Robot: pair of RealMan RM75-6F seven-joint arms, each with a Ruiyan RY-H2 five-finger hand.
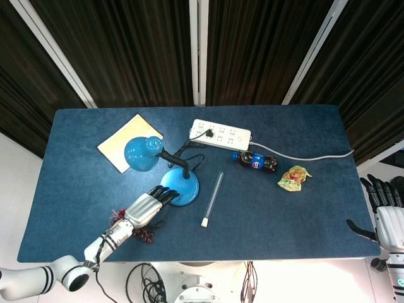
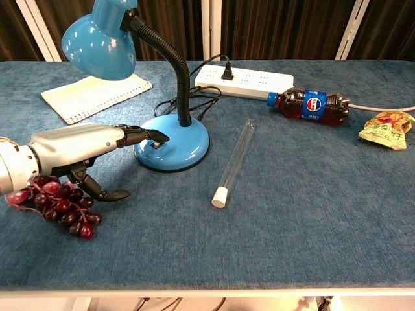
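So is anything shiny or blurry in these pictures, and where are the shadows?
Chest view: bright glare spots on the blue lamp shade and base; sharp overall, with a soft shadow under the left hand. Head view: the floor by the table's edges looks washed-out white, the curtains very dark, and the right hand is cut by the frame edge.

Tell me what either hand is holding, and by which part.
Nothing. The left hand reaches its fingertips to the lamp base; the right hand is open off the table edge.

Bright even overhead light, soft shadows, sharp focus, slight edge distortion.
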